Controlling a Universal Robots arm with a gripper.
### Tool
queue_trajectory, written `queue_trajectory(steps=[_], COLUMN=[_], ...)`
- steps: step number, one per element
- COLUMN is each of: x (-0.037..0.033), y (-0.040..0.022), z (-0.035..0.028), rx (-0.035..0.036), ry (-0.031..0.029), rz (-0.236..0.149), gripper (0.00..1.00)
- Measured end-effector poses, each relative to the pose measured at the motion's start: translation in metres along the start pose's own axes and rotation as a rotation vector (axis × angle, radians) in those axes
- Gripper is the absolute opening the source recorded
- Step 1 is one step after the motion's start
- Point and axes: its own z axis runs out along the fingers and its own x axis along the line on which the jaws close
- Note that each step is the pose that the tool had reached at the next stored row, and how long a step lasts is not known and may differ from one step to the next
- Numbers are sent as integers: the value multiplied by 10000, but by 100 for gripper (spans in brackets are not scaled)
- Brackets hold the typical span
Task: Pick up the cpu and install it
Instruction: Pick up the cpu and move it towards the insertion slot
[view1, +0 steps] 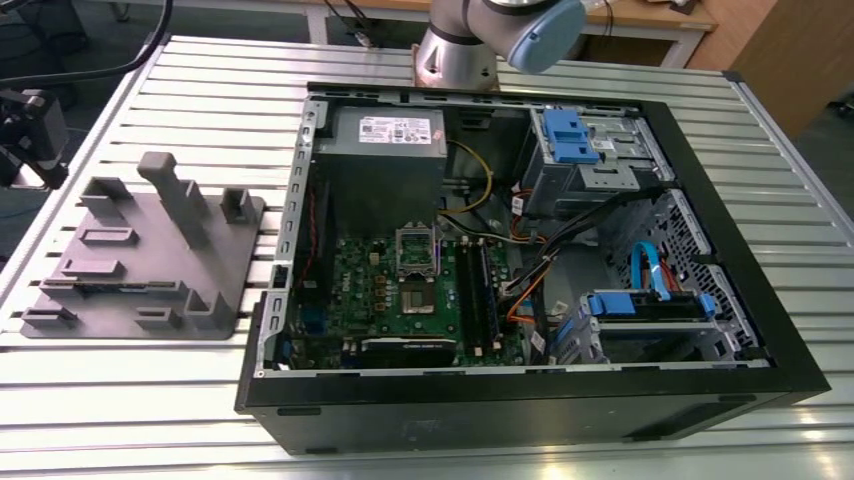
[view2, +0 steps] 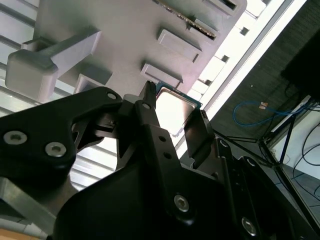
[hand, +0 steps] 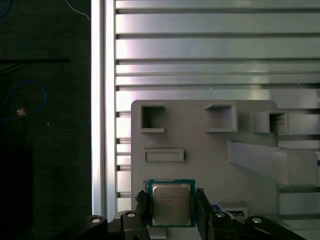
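Cpu (hand: 171, 204): small flat square chip with a silvery-grey metal top and thin green rim, its metal face showing in both wrist views. It is sitting level, clamped by two opposite edges in the gripper (hand: 171, 196), over the grey fixture plate (hand: 210, 150).

computer case (view1: 534, 415) black. Inside the case: motherboard (view1: 400, 290) green, power supply (view1: 380, 160) grey with a white label, drive latches (view1: 567, 135) bright blue, wires (view1: 486, 178) yellow. Beside the case, fixture plate (view1: 134, 250) plain matte grey. Under the case, table (view1: 134, 400) silver, ribbed in parallel slats. cpu (hand: 171, 205) silvery-grey top, green rim. gripper (hand: 171, 197) black. At the case's power-supply end, arm (view1: 461, 50) silver with a pale blue cap.
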Motion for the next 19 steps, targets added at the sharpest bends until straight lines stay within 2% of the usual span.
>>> queue_trajectory(steps=[5,9,19], x=[0,0,-3], y=[0,2,10], z=[-3,-33,-193], rx=[1,2,1], ry=[2,2,2], rz=[1,1,1], gripper=[47,47,47])
